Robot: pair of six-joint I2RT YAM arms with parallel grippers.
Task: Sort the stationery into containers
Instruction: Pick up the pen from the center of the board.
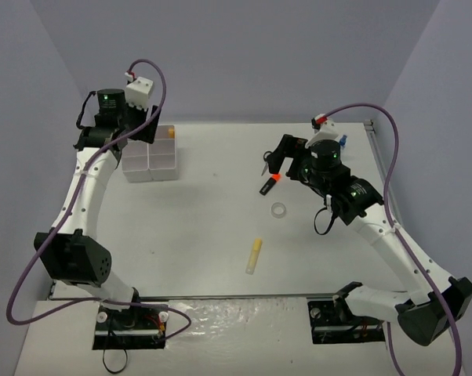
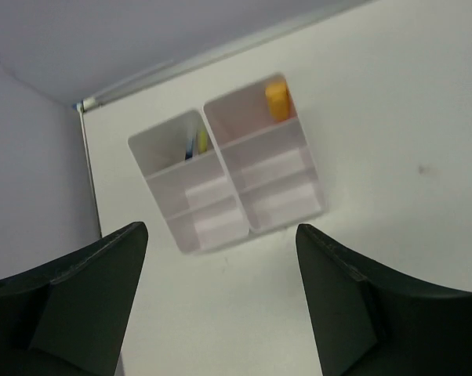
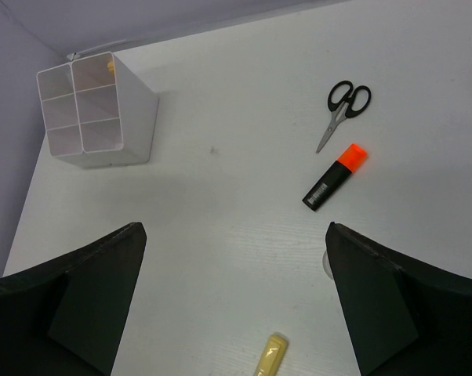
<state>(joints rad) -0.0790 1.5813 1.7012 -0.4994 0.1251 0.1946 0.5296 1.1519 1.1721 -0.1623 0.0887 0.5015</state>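
The white six-compartment organizer tray (image 1: pixel 151 169) stands at the far left. It also shows in the left wrist view (image 2: pixel 289 213) and the right wrist view (image 3: pixel 132 117). One compartment holds an orange-yellow piece (image 2: pixel 277 101), another thin yellow and blue items (image 2: pixel 195 144). My left gripper (image 1: pixel 151 124) is open and empty above the tray, which lies ahead of it (image 2: pixel 220 231). My right gripper (image 1: pixel 278 153) is open and empty (image 3: pixel 236 227) above the table. Below it lie black-handled scissors (image 3: pixel 342 108), an orange-black marker (image 3: pixel 335 177), a yellow stick (image 3: pixel 269 356) and a clear tape ring (image 1: pixel 279 210).
A small blue-capped bottle (image 1: pixel 343 142) stands at the far right behind the right arm. A metal rail (image 1: pixel 375 145) runs along the table's right edge. Grey walls close in the back and both sides.
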